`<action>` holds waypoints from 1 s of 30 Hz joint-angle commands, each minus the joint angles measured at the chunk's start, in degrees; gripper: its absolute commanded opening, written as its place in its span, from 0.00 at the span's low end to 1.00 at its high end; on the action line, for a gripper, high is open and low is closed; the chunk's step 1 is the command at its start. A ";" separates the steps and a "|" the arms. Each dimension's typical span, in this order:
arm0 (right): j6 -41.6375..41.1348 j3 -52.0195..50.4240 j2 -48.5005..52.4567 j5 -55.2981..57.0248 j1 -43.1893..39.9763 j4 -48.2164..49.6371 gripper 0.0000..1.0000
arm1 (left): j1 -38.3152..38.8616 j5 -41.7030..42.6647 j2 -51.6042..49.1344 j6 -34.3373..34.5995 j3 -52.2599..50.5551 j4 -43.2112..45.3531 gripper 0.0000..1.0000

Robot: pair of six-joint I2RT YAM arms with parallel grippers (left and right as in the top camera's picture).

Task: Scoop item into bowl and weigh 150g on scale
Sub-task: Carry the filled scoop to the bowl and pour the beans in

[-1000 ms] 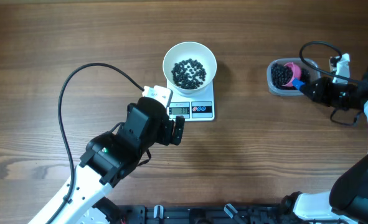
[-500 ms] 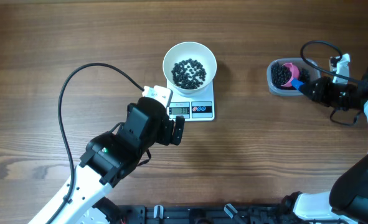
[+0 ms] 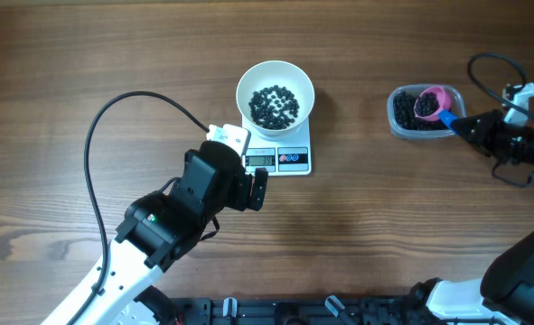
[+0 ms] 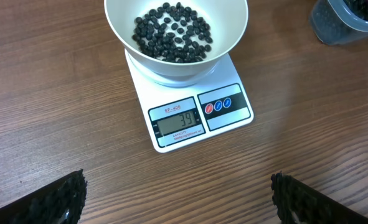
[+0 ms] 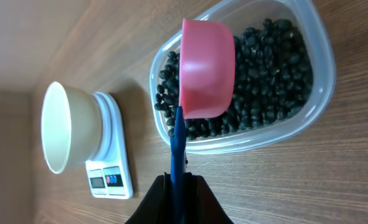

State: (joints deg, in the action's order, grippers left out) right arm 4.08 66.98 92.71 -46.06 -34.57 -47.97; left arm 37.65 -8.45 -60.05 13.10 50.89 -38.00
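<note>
the pink scoop (image 5: 205, 68), gripped by the right fingers (image 5: 199, 202) over the tub (image 5: 246, 142) of beans (image 5: 264, 68), should be lifted out and carried level to the bowl (image 4: 124, 31) on the scale (image 4: 224, 127), while the left fingers (image 4: 53, 199) are spread wide.

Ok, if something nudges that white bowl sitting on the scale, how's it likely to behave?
The bowl flares wide above a narrow base, so a rim nudge would probably tip it. It rests on the smooth scale, so it may slide. The loose beans inside would likely roll and shift.
</note>
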 commanded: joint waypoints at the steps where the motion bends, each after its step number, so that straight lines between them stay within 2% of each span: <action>1: -1.73 0.02 0.76 -7.21 -3.15 -0.74 0.05 | -0.28 0.48 0.02 -0.90 0.11 0.02 1.00; 9: -3.23 0.02 0.74 -19.26 -10.16 -4.17 0.04 | -0.28 0.48 0.02 -0.90 0.11 0.02 1.00; 16: -3.26 0.02 0.74 -34.80 -9.73 -6.34 0.04 | -0.28 0.48 0.02 -0.90 0.11 0.02 1.00; 18: -5.86 0.02 0.74 -37.22 -8.44 -6.32 0.04 | -0.28 0.48 0.02 -0.90 0.11 0.02 1.00; 25: -17.81 0.02 0.74 -37.24 5.64 -0.87 0.04 | -0.28 0.48 0.02 -0.90 0.11 0.02 1.00; 30: -30.21 0.02 0.74 -36.54 20.74 15.26 0.04 | -0.28 0.48 0.02 -0.90 0.11 0.02 1.00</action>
State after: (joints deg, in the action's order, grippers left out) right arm -18.20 66.78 92.71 -80.95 -19.38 -38.28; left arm 37.65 -8.45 -60.05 13.10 50.89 -37.95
